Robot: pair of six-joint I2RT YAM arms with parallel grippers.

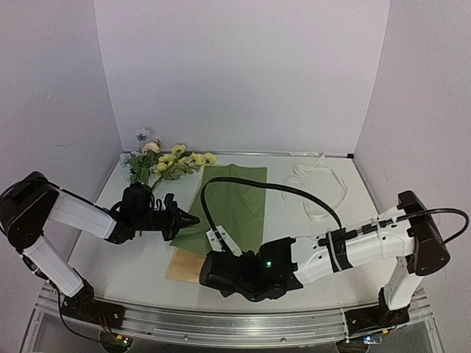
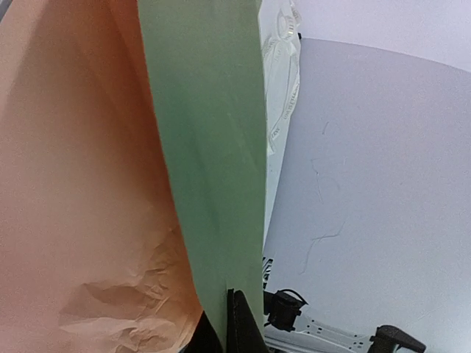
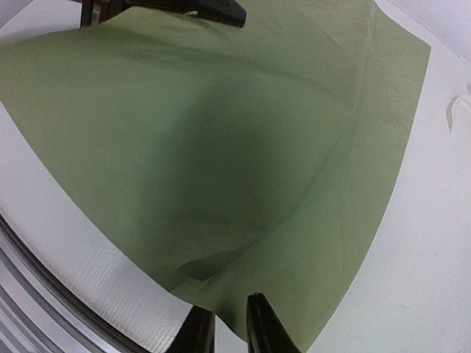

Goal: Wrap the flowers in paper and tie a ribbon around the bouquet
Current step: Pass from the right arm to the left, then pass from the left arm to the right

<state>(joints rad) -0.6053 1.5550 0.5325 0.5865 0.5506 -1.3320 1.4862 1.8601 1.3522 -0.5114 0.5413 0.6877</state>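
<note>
Though ribbon (image 2: 283,88) lettering seems illegible, paper (image 2: 213,147) raised, creased.

The left arm (image 1: 81,215) and right arm (image 1: 360,246) were white-shelled with black joints; the right bore a black cable (image 1: 272,187) and green light (image 1: 268,262).

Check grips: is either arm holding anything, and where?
Left gripper is shut on the paper at its left edge. Right gripper straddles the near corner; grip unclear.

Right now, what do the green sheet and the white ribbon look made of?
The paper: thin matte paper, olive one face, peach the other; it creases and curls. The ribbon: cream, printed lettering, limp loops; probably woven fabric, possibly plastic.
</note>
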